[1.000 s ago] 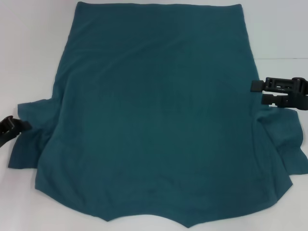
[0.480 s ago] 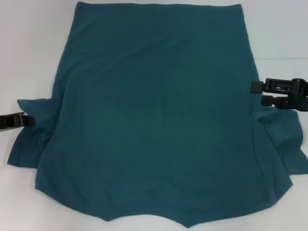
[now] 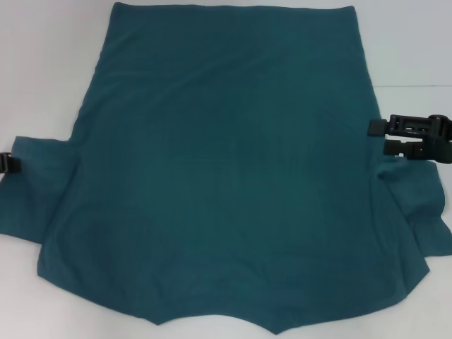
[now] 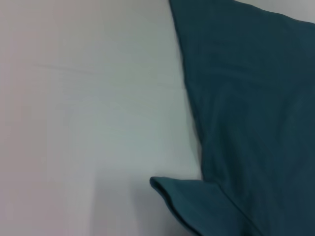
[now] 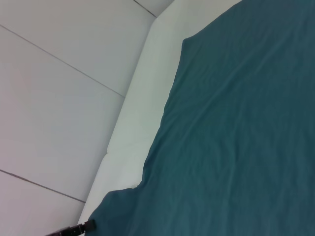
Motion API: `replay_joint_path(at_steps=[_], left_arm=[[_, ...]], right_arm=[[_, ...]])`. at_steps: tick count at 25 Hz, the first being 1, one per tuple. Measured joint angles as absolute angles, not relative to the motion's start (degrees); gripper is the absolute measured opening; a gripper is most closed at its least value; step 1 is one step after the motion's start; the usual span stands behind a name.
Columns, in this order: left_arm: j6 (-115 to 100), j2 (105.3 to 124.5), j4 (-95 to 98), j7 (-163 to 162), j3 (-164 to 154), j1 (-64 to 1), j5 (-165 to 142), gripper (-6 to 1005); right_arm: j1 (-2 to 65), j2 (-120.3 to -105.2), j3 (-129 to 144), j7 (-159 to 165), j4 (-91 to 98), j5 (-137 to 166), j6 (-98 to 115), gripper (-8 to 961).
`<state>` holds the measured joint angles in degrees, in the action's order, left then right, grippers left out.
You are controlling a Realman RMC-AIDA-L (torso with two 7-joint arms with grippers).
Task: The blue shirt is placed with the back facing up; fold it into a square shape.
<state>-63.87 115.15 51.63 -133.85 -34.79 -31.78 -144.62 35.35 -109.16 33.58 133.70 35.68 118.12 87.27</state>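
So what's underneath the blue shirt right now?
The blue shirt lies flat on the white table, which shows all around it. Whatever is directly beneath the cloth, including its front side, is covered.

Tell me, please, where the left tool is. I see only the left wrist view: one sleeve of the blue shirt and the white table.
Observer: The left tool is at the outer edge of the left sleeve of the blue shirt, at the head view's left border.
Operator: And the right tool?
Observer: The right tool is open, beside the shirt's right side, just beyond the right sleeve.
Operator: Is any fold made?
Observer: No. The shirt's body lies flat and unfolded, with no lettering showing.
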Motion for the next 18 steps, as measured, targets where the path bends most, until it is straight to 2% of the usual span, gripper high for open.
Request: replay_joint_path(at_steps=[18], left_arm=[[-65.10, 113.62, 55.42, -134.80, -35.51, -36.68, -155.38, 0]], right_arm=[[35.42, -108.98, 34.11, 133.77, 35.69, 118.18, 87.27, 891]])
